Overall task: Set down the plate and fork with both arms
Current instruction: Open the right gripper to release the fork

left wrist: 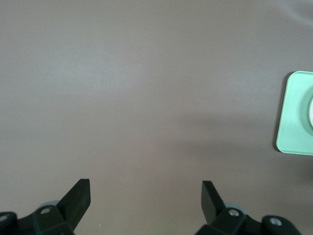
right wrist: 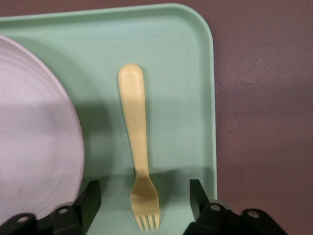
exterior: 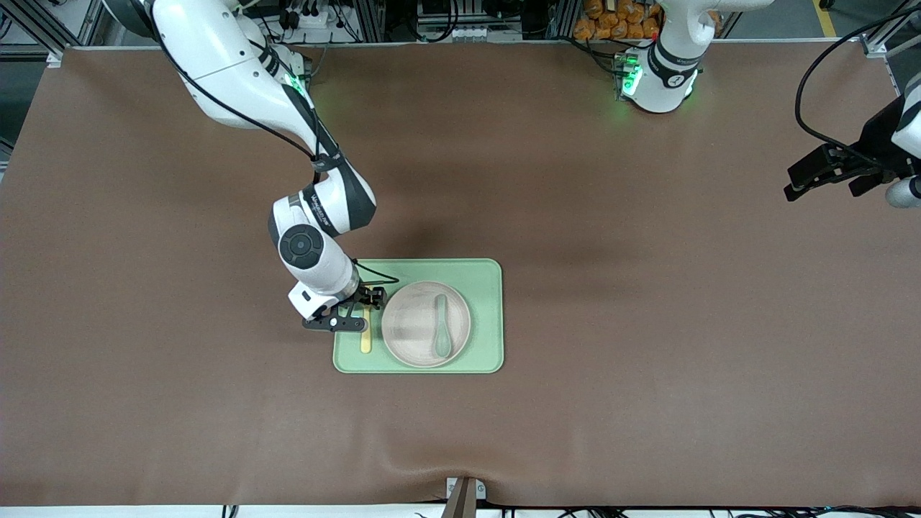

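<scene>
We see the fork (right wrist: 138,152) lying flat on the green tray (exterior: 483,316), in the strip between the plate (exterior: 414,338) and the tray edge toward the right arm's end of the counter (exterior: 647,324). Its long axis runs nearer-to-farther from the front camera, parallel to that tray edge, handle end nearer the front camera, tines under the right gripper (exterior: 357,314). In the right wrist view the two fingers (right wrist: 90,198) stand apart on either side of the tines with clear gaps, touching nothing, so we read the right gripper as wide and holding nothing. The fork looks released and resting on the tray.

The plate sits on the same tray just beside the fork, not touching it as far as we can tell, with a grey-green spoon (exterior: 442,325) lying in it, also along the nearer-to-farther line.

The left gripper (exterior: 827,173) waits well apart over bare counter at the left arm's end, wide and empty; its wrist view shows only counter and one end of the tray with a sliver of the plate.

We judge both task things are placed. What matters for the next move: the fork lies straight between the right gripper's fingers, along the line of its wrist view, so a straight lift clears it, while any sideways drift toward the plate could nudge the tines. The right arm is by far the nearer.
</scene>
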`<action>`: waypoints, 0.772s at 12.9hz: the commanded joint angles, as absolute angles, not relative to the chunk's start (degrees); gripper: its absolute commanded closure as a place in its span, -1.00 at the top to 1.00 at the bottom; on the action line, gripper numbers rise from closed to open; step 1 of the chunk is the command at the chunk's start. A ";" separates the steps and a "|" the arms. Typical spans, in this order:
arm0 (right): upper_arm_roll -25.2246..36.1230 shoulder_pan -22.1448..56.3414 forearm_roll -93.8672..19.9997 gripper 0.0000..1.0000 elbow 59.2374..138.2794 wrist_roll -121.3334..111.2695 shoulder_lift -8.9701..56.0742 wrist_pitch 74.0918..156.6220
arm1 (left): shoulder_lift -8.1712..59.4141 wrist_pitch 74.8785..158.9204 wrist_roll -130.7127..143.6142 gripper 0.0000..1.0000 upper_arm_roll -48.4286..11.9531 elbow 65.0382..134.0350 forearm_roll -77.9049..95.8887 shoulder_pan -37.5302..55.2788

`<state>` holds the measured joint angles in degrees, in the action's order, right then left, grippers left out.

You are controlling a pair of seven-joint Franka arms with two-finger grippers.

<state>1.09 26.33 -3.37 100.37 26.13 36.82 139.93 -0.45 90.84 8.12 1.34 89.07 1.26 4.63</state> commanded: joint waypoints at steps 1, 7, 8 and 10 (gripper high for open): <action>0.53 24.53 -4.13 1.00 101.61 25.23 33.32 139.83 | -0.97 91.32 7.12 1.00 1.67 89.82 1.93 5.01; 0.70 16.46 -3.96 1.00 102.30 14.78 26.56 131.78 | -1.05 91.32 7.03 1.00 1.58 89.82 1.93 4.92; 0.70 14.35 -3.96 1.00 102.30 12.50 25.15 129.22 | -1.05 91.32 7.03 1.00 1.58 89.82 1.93 4.92; 0.53 8.47 -3.96 1.00 102.30 4.70 22.17 123.95 | -1.05 91.32 6.94 1.00 1.67 89.82 1.93 4.75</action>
